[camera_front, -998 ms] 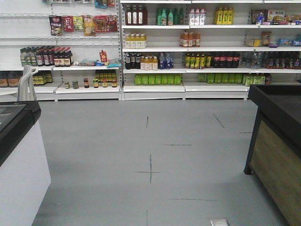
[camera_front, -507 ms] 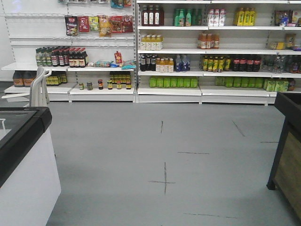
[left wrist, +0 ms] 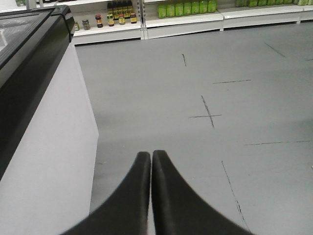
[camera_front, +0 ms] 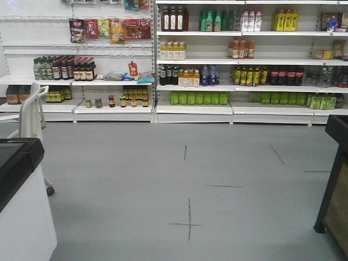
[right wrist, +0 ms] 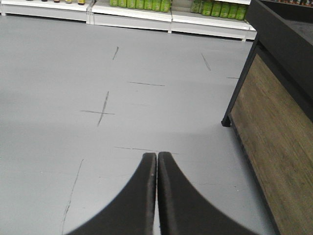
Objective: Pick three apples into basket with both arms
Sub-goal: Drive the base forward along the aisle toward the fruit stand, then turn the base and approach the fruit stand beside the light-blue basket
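Left gripper [left wrist: 150, 155]: both black fingers [left wrist: 137, 191] are pressed together along their length, with only a hairline seam between them and nothing pinched. It is held above bare grey floor [left wrist: 161, 88], just beside the white side wall of a black-rimmed chest freezer [left wrist: 49, 147] on its left.

Right gripper [right wrist: 157, 155]: fingers [right wrist: 173, 196] likewise pressed together and holding nothing. It is held above the floor, with a black-topped, wood-fronted display unit [right wrist: 274, 147] near on its right.

Apples and basket: where they are cannot be told from these three views.

Front view: the freezer occupies the lower left corner and the display unit [camera_front: 338, 206] the right edge, well apart, with open floor between them. A dark cross mark [camera_front: 188, 223] lies on the floor roughly midway, with further thin lines around it. A white wheeled frame [camera_front: 30, 111] stands behind the freezer. White store shelving [camera_front: 244, 111] runs along the far wall, stocked with bottled drinks, jars and hanging snack packets; a row of green bottles [camera_front: 199, 98] sits on a low shelf
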You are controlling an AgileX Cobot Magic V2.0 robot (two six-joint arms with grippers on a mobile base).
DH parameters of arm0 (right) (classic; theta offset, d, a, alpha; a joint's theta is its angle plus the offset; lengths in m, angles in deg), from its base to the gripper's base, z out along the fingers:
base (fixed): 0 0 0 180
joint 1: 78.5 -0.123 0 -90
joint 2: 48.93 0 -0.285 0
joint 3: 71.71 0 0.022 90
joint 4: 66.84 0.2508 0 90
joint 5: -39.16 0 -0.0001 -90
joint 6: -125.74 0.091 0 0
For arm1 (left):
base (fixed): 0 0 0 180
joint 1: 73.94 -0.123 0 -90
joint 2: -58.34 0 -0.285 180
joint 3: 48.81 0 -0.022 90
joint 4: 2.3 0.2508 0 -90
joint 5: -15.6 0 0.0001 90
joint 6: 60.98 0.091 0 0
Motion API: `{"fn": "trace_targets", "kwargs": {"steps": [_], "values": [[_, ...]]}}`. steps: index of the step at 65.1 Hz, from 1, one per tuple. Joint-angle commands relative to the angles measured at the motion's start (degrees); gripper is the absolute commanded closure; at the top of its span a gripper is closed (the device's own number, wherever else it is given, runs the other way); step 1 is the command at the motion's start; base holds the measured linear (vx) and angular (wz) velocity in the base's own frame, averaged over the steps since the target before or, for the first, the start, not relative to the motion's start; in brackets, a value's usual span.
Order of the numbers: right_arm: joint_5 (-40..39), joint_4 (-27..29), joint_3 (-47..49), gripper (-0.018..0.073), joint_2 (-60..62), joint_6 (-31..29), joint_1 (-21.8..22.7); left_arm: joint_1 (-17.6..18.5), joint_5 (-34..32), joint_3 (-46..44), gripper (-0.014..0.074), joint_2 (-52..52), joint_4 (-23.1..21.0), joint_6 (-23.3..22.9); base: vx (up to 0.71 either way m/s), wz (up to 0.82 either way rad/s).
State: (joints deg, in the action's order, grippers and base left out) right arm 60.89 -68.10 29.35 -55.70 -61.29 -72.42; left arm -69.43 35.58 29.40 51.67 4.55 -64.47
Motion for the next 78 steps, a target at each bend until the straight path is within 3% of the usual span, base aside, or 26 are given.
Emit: {"fn": "trace_targets", "kwargs": {"steps": [1,78], "values": [[-4.2,-0.2,0.2,0.0564,0.5,0.0,0.4,0.4,-2.8,-1.4,0.0604,0.3,0.0,0.1,0.25,-0.14],[-4.2,-0.2,0.2,0.0564,0.5,0.0,0.4,0.4,-2.8,-1.4,0.0604,0.3,0.0,0.1,0.15,-0.41]]}}
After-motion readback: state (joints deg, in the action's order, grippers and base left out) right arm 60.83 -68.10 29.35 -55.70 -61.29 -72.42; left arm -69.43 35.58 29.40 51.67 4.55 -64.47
